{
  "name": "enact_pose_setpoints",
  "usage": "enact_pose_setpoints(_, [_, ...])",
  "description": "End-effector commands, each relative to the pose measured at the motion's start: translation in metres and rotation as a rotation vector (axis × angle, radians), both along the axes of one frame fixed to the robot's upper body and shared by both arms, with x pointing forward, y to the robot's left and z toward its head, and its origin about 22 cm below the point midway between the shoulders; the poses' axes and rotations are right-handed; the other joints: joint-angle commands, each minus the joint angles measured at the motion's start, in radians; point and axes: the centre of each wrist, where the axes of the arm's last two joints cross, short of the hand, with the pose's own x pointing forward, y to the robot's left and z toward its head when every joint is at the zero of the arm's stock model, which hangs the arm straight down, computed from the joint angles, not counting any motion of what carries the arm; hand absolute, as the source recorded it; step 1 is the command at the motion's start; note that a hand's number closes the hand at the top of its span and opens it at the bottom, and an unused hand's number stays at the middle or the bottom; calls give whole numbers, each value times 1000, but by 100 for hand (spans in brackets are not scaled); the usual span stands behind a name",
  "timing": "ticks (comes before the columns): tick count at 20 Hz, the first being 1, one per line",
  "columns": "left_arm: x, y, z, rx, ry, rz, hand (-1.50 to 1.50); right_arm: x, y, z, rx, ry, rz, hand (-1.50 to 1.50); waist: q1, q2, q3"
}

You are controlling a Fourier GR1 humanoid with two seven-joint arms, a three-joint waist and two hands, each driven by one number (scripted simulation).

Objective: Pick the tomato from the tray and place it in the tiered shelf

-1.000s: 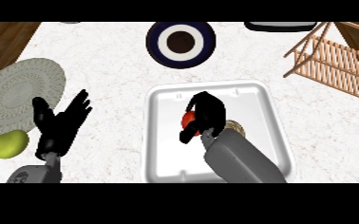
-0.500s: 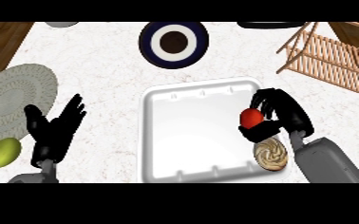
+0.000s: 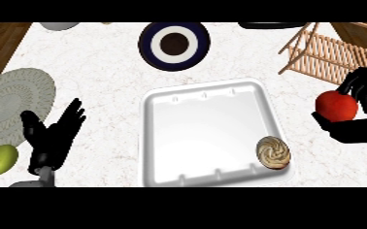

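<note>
One swirled cupcake (image 3: 273, 152) sits in the white tray (image 3: 172, 126); right hand (image 3: 349, 126) clasps the tomato (image 3: 336, 104) beside it

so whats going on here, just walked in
The robot's right hand is curled round a red tomato at the right edge of the view, off the white tray and just below the wooden tiered shelf; it is not in the shelf yet. A swirled brown pastry sits in the tray's lower right corner. The left hand rests open at the lower left, holding nothing.
</note>
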Motion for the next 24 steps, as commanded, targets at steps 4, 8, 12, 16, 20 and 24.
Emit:
enact_pose_setpoints(4, [5, 8, 2, -11, 42, -27, 0, -38, -33, 103, -5, -147, -177, 150, 21, 11, -6])
enact_pose_setpoints(8, [4, 10, 16, -8, 53, -26, 0, -53, -56, 138, 15, -173, -233, 150, 38, 12, -5])
enact_pose_setpoints(12, [0, -25, -10, 6, 61, -41, 0, -54, -102, 179, 64, -194, -276, 150, 42, 15, -5])
enact_pose_setpoints(16, [0, -2, -17, -10, 47, -55, 0, -38, -129, 191, 74, -201, -362, 150, 63, 21, -6])
enact_pose_setpoints(20, [7, -14, -6, -16, 50, -49, 0, -35, -151, 223, 111, -213, -391, 150, 69, 21, -5])
enact_pose_setpoints(24, [17, -16, -2, -2, 26, -54, 0, -11, -180, 211, 57, -214, -412, 150, 81, 26, -5])
